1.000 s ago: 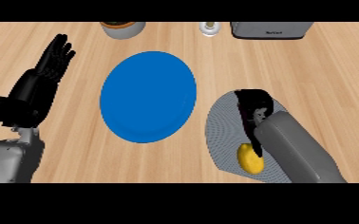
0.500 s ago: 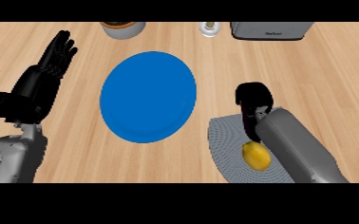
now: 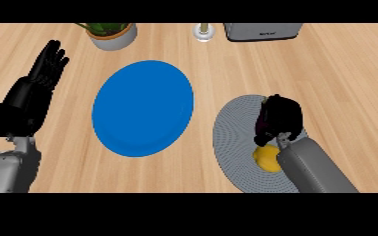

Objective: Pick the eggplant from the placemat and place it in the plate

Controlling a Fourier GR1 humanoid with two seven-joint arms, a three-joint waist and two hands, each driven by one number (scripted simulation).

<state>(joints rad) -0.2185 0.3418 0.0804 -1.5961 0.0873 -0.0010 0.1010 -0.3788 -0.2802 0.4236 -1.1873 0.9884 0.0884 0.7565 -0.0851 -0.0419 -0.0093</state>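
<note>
A grey round placemat [image 3: 236,140] lies at the lower right of the counter. On it rest a dark purple eggplant and a small yellow item [image 3: 266,159]. My right forearm partly covers it. My right hand [image 3: 279,120] hovers over the mat just beyond the yellow item, fingers curled downward around the eggplant. Whether a fingertip touches the item I cannot tell. The blue plate [image 3: 144,107] sits left of the mat with nothing on it. My left hand [image 3: 33,95] rests open at the left edge, fingers up.
Along the counter's far edge stand a potted plant [image 3: 111,32], a small white shaker [image 3: 202,32] and a grey toaster [image 3: 263,31]. Bare wood shows between the plate and the placemat.
My right hand's fingers have curled in over the mat. The yellow item has stayed on the placemat. The view has shifted a little, showing more of the far edge. The left hand has not moved.
</note>
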